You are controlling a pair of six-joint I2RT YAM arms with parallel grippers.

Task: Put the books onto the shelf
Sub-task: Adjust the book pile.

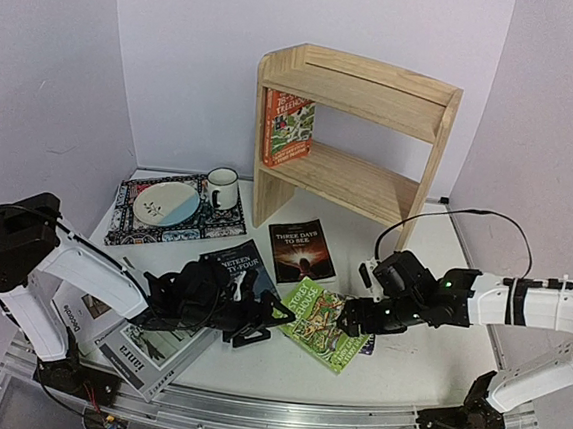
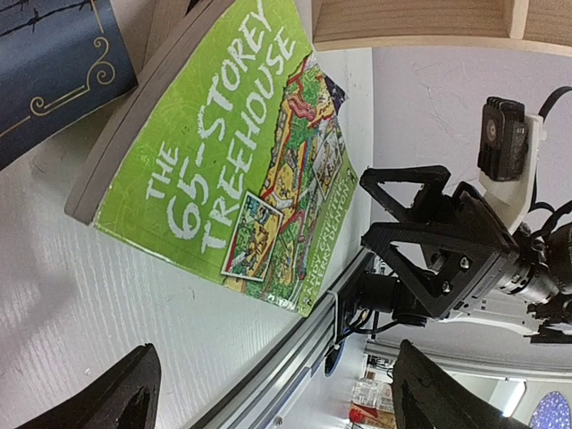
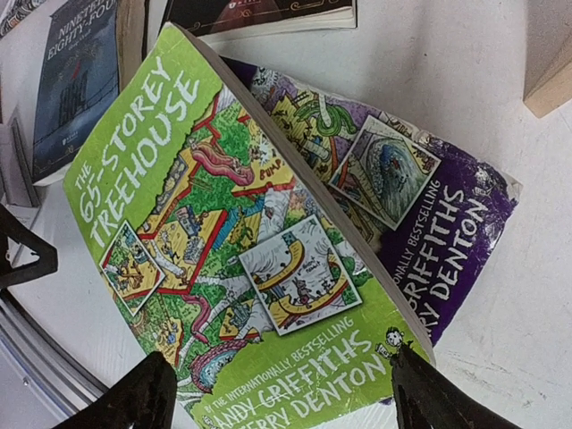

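Nearest, at the table's front left: grey "ianra" book (image 1: 149, 353) lying flat, white "Decorate" book (image 1: 79, 319) beside it on the left. Just beyond, left gripper (image 1: 260, 318) low over the table, jaws spread wide, only bare tabletop between them, holding nothing; aimed at the green book's title end, just short of it. Opposite, right gripper (image 1: 345, 325) likewise wide open, fingertips (image 3: 134, 398) either side of the authors' end of the green "65-Storey Treehouse" book (image 1: 317, 320); contact with the cover impossible to judge, no grip closed. Green book face up, long axis slanting across the table, title end toward the left arm, resting askew on a purple Treehouse book (image 3: 447, 214). Farther back, dark blue "Nineteen Eighty-Four" (image 1: 245, 259) flat, partly hidden by the left gripper, and black "Three Days to See" (image 1: 301, 248) flat, near the pine shelf (image 1: 363, 86). On the lower tier, against the left panel, one orange Treehouse book (image 1: 287, 126) upright. Seven books counted: six on the table, one shelved. Left of the shelf, placemat (image 1: 130, 223) bearing plate (image 1: 167, 204) and mug (image 1: 222, 187).
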